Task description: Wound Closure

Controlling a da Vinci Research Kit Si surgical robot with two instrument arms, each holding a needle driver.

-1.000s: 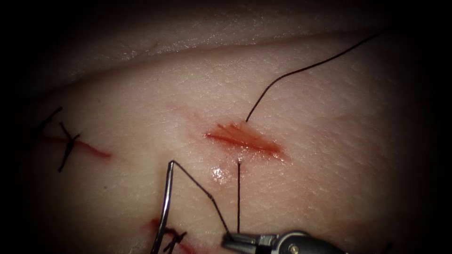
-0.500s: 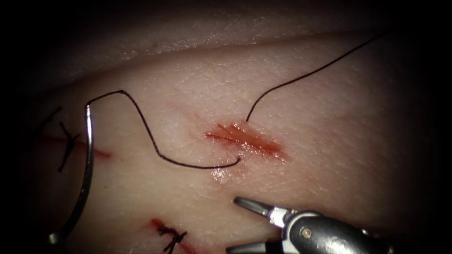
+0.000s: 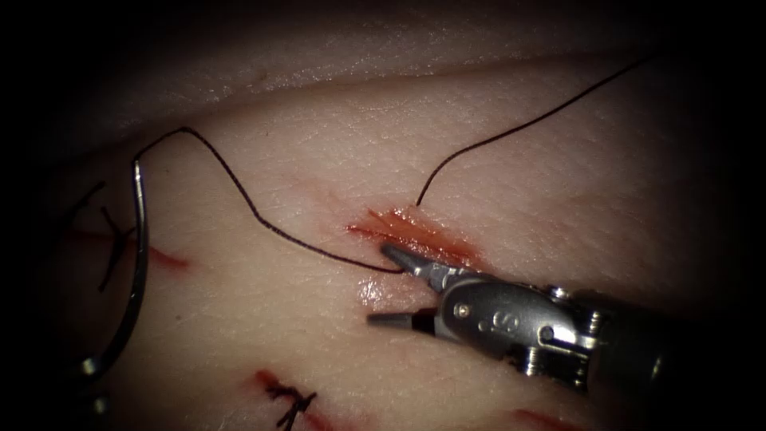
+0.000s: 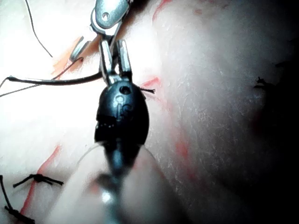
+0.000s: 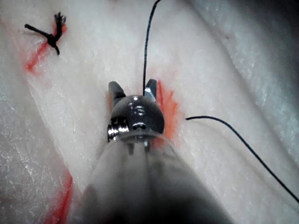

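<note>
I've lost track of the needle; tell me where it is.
In the endoscope view the needle is far left of the cut, out of the tissue, with the left claw holding its lower end.

The right gripper [image 3: 391, 287] has one legible mark on its metal body, reading "S".

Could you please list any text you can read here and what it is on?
"S": on the wrist housing of the right tool; jaws open, holding nothing.
Raised marks on the left tool: unreadable; it holds the needle near the end away from the thread, out of the tissue, left of the cut.
</note>
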